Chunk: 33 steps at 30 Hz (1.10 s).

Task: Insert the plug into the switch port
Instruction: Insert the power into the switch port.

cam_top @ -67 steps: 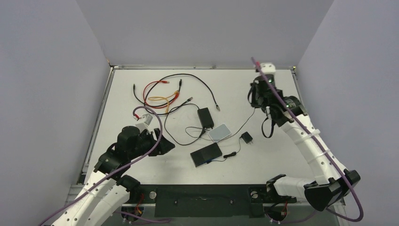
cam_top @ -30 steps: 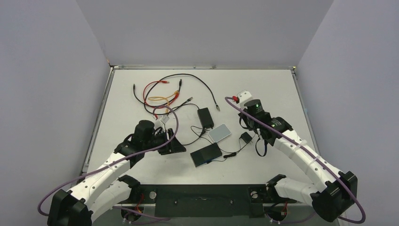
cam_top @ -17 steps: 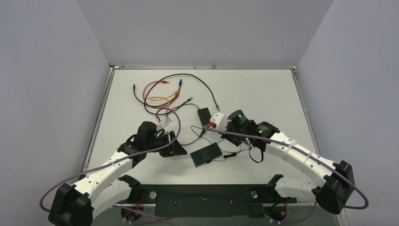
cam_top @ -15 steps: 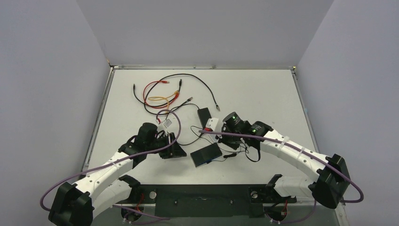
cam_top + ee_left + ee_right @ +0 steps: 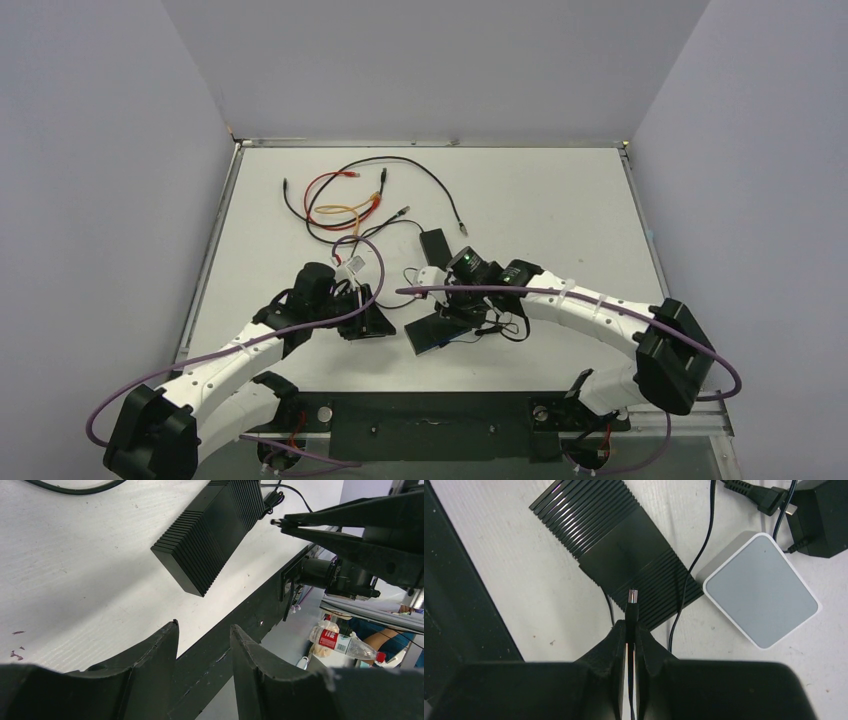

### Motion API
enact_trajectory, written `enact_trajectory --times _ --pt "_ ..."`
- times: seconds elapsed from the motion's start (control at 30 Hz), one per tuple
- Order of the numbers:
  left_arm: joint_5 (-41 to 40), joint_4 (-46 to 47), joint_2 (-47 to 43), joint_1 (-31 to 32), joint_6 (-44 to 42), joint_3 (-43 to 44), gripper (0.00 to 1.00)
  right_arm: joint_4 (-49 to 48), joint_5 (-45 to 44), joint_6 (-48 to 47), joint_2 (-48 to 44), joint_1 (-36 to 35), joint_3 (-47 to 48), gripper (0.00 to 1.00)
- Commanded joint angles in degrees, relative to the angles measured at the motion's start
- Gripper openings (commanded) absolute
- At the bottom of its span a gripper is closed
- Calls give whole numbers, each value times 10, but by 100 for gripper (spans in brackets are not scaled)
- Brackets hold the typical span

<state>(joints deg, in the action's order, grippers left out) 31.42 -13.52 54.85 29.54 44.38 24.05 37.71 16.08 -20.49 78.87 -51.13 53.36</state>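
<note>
The switch is a flat black ribbed box (image 5: pixel 432 331) near the table's front edge; it also shows in the right wrist view (image 5: pixel 616 550) and the left wrist view (image 5: pixel 215 530). Its row of ports does not show in any view. My right gripper (image 5: pixel 630 626) is shut on a thin black plug (image 5: pixel 632 604) with a metal tip, held above the switch's top face. In the top view that gripper (image 5: pixel 457 306) hovers over the switch's far end. My left gripper (image 5: pixel 203 627) is open and empty, low beside the switch's left end (image 5: pixel 376 323).
A light grey rounded-square pad (image 5: pixel 761 590) lies right beside the switch. A black adapter brick (image 5: pixel 435 244) lies behind it, with thin black cables running between them. Red, orange and black cables (image 5: pixel 345 200) are coiled at the back left. The table's black front rail (image 5: pixel 430 420) is close.
My right arm has swung from the back right down to the left over the switch, carrying the plug. My left arm has reached right, close to the switch's left end.
</note>
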Motion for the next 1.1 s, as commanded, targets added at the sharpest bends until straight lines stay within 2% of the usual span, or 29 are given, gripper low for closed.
enact_trajectory --times 0.0,0.53,0.73,1.07 --pt "-5 13 -4 1 1 4 40 -62 4 9 45 1 33 0" --pt "-4 30 15 1 6 5 40 -46 -61 29 105 79 46 0" --pt "-3 32 23 1 5 10 40 -26 -58 28 115 82 48 0" --pt "6 52 30 1 11 8 40 -5 -71 80 124 68 43 0"
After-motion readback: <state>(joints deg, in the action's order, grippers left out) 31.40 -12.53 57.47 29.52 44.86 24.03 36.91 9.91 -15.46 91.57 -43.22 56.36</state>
